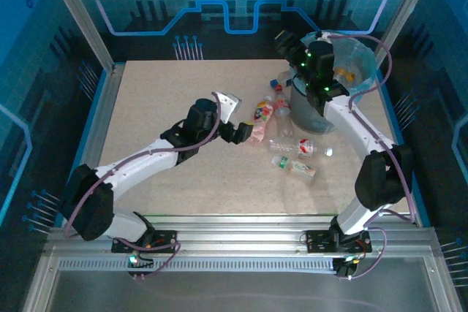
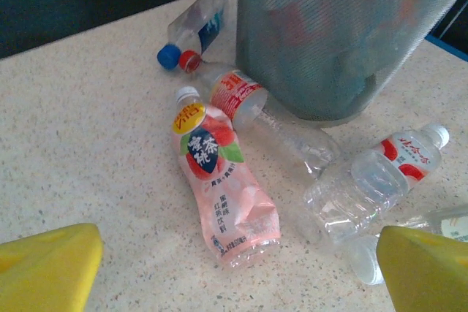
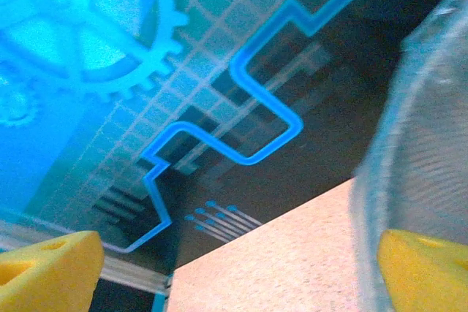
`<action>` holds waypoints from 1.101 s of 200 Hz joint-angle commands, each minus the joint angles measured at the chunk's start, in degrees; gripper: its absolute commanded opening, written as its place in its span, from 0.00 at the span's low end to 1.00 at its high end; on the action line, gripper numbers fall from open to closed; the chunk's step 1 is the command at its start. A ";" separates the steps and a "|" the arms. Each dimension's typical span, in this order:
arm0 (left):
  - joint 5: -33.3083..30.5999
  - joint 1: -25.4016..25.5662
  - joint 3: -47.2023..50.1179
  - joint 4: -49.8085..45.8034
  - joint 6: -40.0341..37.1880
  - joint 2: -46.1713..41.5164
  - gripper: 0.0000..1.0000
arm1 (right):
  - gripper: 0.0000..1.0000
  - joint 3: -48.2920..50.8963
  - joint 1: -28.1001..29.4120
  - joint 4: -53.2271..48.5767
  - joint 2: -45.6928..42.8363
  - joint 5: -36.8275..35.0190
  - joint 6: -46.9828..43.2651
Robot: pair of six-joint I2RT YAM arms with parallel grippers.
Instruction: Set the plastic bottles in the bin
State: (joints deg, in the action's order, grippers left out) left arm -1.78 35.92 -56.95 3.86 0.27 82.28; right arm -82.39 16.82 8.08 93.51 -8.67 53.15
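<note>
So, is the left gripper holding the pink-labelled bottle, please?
No, the left gripper is open, and the pink-labelled bottle lies loose on the table.

Bin [image 1: 307, 118] far right on worktop [image 1: 168, 100]
Plastic bottles [image 1: 262, 112] lie left of and before it, some just beside its wall.

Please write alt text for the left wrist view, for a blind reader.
On a table beside a grey mesh bin lie a crumpled pink-label bottle in the middle, a red-label bottle at the bin's foot, a blue-cap bottle behind it and a white-cap bottle on the right. The open left gripper shows yellow fingertips in the bottom corners.
</note>
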 commanded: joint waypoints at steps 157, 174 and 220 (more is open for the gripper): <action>4.87 1.07 -29.35 -29.30 14.38 27.82 0.94 | 0.97 -4.64 6.83 -27.03 -22.65 0.36 -22.87; 6.21 1.10 -32.17 -30.76 14.74 31.19 0.92 | 0.97 -2.87 6.82 -27.49 -23.84 -0.17 -23.08; 7.48 1.49 -35.56 -32.31 15.02 35.92 0.89 | 0.97 -0.77 6.60 -27.85 -23.73 1.84 -21.90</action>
State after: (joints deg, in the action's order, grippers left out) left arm 3.05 36.82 -90.21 -25.32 14.13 116.77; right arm -84.40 23.57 -18.63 69.76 -7.25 31.44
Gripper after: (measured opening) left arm 0.898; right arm 0.969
